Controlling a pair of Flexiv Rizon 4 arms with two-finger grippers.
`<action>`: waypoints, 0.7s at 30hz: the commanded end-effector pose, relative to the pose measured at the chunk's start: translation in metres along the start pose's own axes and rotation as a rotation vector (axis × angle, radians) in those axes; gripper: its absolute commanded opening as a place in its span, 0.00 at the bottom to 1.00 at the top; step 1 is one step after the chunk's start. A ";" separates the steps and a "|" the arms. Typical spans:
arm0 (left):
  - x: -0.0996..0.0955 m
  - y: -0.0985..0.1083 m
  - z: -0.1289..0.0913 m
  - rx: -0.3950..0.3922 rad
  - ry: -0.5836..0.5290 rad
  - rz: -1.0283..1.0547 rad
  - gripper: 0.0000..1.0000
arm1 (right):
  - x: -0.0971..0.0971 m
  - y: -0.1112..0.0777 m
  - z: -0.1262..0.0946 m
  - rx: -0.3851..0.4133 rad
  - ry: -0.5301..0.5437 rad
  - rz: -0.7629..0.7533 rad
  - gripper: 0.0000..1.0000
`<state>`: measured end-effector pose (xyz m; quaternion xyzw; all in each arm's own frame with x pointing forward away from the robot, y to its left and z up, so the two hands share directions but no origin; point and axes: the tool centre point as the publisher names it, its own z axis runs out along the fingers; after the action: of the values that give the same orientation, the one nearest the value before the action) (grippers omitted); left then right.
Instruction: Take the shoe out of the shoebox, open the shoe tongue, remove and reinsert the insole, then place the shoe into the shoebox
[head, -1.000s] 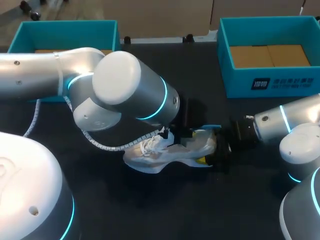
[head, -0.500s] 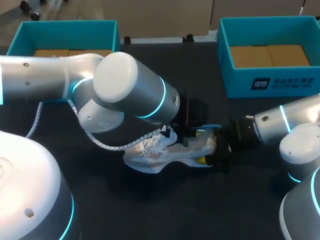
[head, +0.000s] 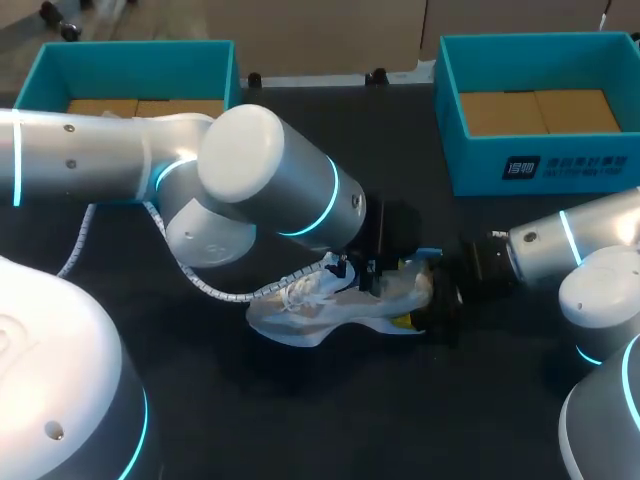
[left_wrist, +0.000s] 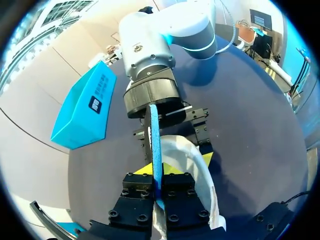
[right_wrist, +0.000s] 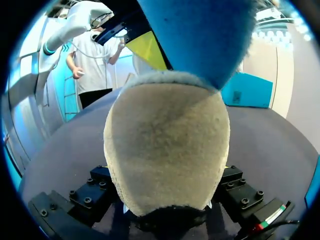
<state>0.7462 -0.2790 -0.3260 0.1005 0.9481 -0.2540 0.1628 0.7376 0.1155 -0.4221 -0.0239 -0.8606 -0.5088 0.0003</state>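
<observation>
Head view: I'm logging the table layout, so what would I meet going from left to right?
left teal shoebox → white shoe → right teal shoebox

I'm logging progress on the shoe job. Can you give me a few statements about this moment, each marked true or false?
1. The shoe lies on the table, outside both boxes. True.
2. The left gripper is empty. False: it is shut on the blue insole.
3. The right gripper holds the shoe by its heel. True.
4. The insole lies flat on the table, away from the shoe. False: it is held on edge over the shoe.
</observation>
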 end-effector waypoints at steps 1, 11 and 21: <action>0.002 0.000 -0.006 0.011 0.002 -0.005 0.00 | 0.000 -0.001 0.002 0.004 0.000 0.001 0.00; -0.014 -0.028 -0.029 0.038 0.011 -0.035 0.00 | 0.000 -0.001 0.002 0.004 0.000 0.001 0.00; -0.028 -0.059 -0.063 0.086 0.008 -0.079 0.00 | 0.000 -0.001 0.002 0.004 0.000 0.001 0.00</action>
<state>0.7443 -0.3052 -0.2523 0.0718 0.9384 -0.3055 0.1443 0.7376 0.1154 -0.4221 -0.0239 -0.8606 -0.5087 0.0003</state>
